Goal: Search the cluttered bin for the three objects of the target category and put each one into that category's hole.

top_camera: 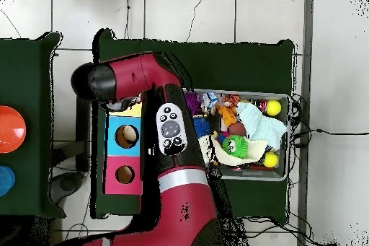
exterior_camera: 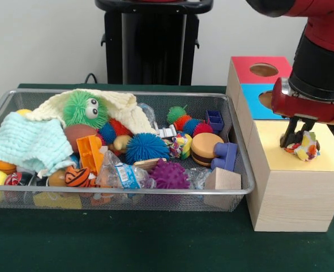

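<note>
My gripper (exterior_camera: 295, 141) hangs over the yellow top of the pale wooden box (exterior_camera: 286, 161), shut on a whitish confetti-patched lump (exterior_camera: 304, 146) that rests on or just above the top. The hole in the yellow top is hidden behind the gripper and the lump. A second confetti lump (exterior_camera: 182, 145) lies in the right part of the wire mesh bin (exterior_camera: 127, 192), between a blue spiky ball and a toy burger. A third lump does not show. In the overhead view my arm (top_camera: 173, 135) covers the yellow box and the gripper; the bin (top_camera: 290, 135) lies to the right.
The blue-topped box (exterior_camera: 256, 102) and the red-topped box (exterior_camera: 252, 61) stand behind the yellow one. The bin holds a green fuzzy toy with eyes (exterior_camera: 85, 109), pale cloths (exterior_camera: 25, 141), spiky balls (exterior_camera: 145, 148), a clear wrapper (exterior_camera: 124, 174) and wooden blocks (exterior_camera: 222, 180).
</note>
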`<control>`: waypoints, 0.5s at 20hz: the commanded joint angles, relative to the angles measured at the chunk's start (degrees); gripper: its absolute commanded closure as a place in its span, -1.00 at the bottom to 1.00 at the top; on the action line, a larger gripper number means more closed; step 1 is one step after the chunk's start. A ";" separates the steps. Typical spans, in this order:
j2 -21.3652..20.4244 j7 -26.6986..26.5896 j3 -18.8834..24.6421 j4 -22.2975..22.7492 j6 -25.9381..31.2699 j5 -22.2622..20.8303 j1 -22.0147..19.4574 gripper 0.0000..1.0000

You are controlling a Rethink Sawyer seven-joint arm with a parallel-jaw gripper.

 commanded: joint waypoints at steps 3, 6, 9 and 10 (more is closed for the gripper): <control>-1.25 -8.77 1.33 -3.04 0.26 -4.43 -1.15 1.00; -4.40 -9.07 1.81 -3.11 6.44 -1.92 -1.87 1.00; -5.62 -9.54 2.36 -0.94 5.17 -1.37 -2.89 1.00; -5.57 -9.60 2.60 -0.09 3.80 -1.37 -3.28 1.00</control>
